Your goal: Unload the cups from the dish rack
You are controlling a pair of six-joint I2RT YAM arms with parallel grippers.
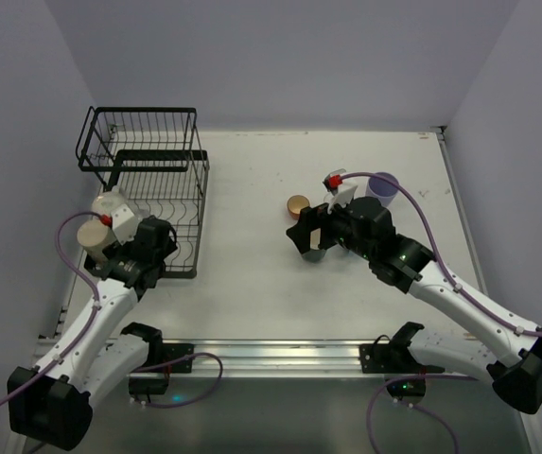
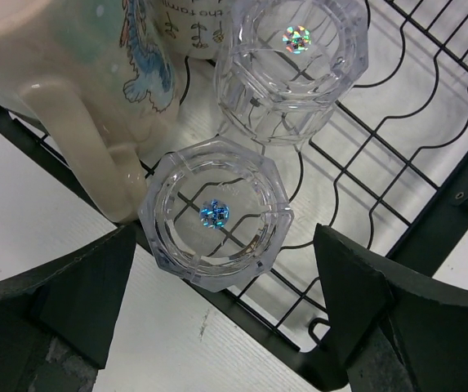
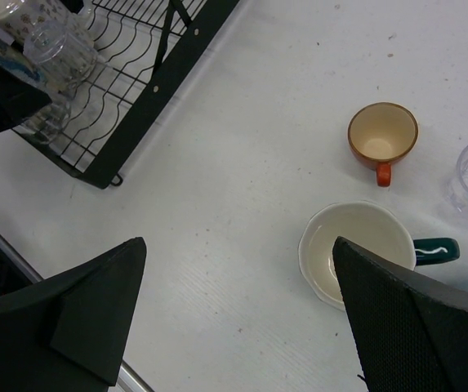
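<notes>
**A:** Which cup is up?

**B:** The near glass (image 2: 216, 212), I'd say. It stands mouth-down on the low tray of the rack (image 2: 454, 194), by the middle of the tray's near edge. A cream mug (image 2: 70, 73) is just beside it, and a second glass (image 2: 287, 61) stands just behind, also mouth-down.

**A:** And the rack?

**B:** It lies along the left edge of the table (image 3: 299, 65), with the basket end toward the far-left corner.

**A:** Is the left claw on the glass?

**B:** Around it, not on it. The left claw (image 2: 225, 245) hangs over the glass with a finger on either side and the jaws apart. I see no pad pressing the wall, though one is very close.

**A:** What's off the rack?

**B:** An orange cup (image 3: 382, 137), a teal mug (image 3: 356, 249) and a tumbler (image 1: 382, 184) stand upright together, with a purple cup close by. They are right of the table's middle, toward the far edge. The right claw (image 3: 239, 242) hovers by them with its jaws wide apart, holding nothing.

**A:** So where are we?

**B:** Partway, by my reckoning: at least four are out and at least three are in the rack. The step in hand is the pick of the near glass.

**A:** Next move?

**B:** Squeeze evenly on the faceted wall. Then lift straight up, so the glass clears the wires and knocks neither the mug nor the second glass. Smooth glass may slip, so a firm, centred hold matters.
</notes>
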